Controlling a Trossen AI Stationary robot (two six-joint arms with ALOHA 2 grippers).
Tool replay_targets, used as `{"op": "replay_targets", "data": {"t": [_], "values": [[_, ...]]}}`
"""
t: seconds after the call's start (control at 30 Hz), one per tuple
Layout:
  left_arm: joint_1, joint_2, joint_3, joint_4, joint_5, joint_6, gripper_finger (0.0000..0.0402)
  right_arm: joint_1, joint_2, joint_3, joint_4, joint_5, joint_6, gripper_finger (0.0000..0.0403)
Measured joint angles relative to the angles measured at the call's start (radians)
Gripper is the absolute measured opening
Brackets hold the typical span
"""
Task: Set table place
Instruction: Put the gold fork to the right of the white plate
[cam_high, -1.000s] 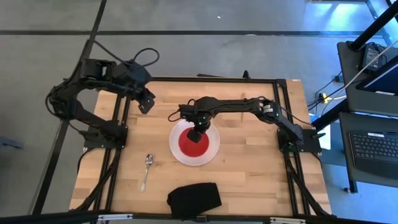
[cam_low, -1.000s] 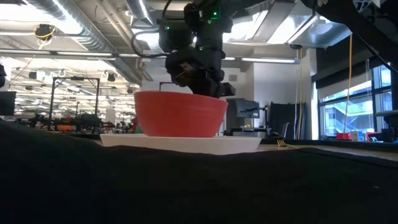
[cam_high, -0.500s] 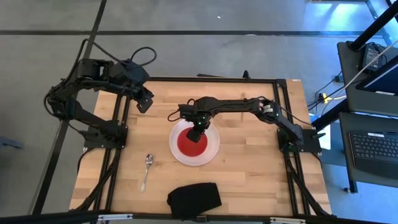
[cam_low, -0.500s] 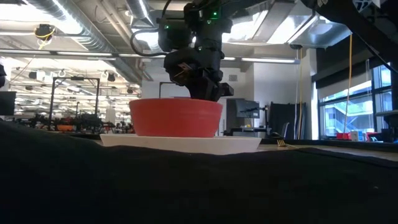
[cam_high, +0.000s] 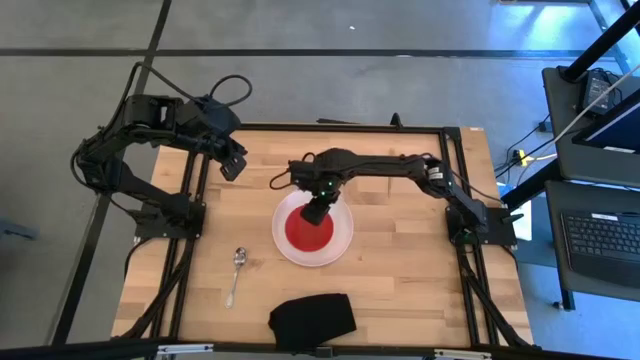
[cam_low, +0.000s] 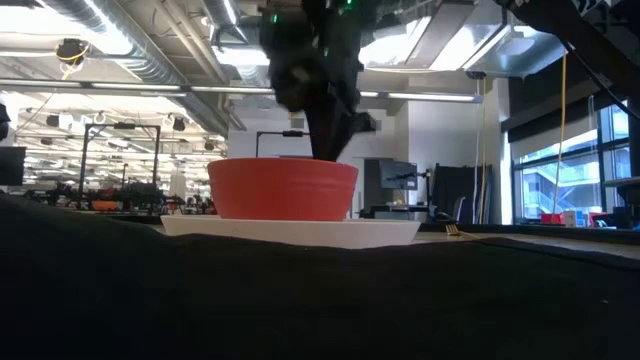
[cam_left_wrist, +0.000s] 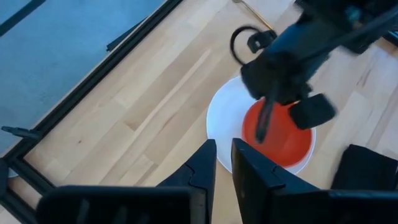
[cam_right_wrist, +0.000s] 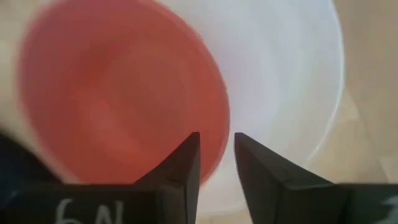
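On the left side of the counter (cam_high: 400, 260) we see the left gripper (cam_high: 232, 166) waiting above the far left corner. In its own wrist view its two fingers (cam_left_wrist: 202, 168) stand close together with only a narrow gap, and nothing is between them.

Near the left front part of the counter lies the silver spoon (cam_high: 236, 273), flat on the wood, well apart from the plate. At the front edge lies a black cloth (cam_high: 312, 318).

In the middle of the counter stands the white plate (cam_high: 342, 240), and the red bowl (cam_high: 308, 231) sits upright in it; the low view shows the bowl (cam_low: 283, 187) resting on the plate (cam_low: 290, 231).

The right gripper (cam_high: 317, 209) hangs over the far rim of the bowl. In the right wrist view its fingers (cam_right_wrist: 186, 163) are a little apart, with the rim of the bowl (cam_right_wrist: 118, 93) seen between them; we cannot tell if they touch it. In the low view the gripper (cam_low: 325, 140) appears just above the bowl.

At the right, behind the plate in the low view, the tip of the fork (cam_low: 452, 229) is seen on the counter.
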Motion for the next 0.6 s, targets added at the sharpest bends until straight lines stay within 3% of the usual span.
{"op": "replay_targets", "data": {"t": [0.13,0.23,0.6], "values": [[0.0,0.0,0.0,0.0,-0.016,-0.005,0.0037,0.0,-0.001,0.157,-0.133,0.002,-0.058,0.0101],[0.0,0.0,0.0,0.0,-0.009,-0.018,0.0035,0.001,-0.018,0.228,-0.22,0.066,-0.107,0.0101],[-0.016,0.0,0.0,0.0,-0.025,-0.028,0.0061,-0.052,-0.279,-0.049,-0.27,0.3,0.054,0.0101]]}}
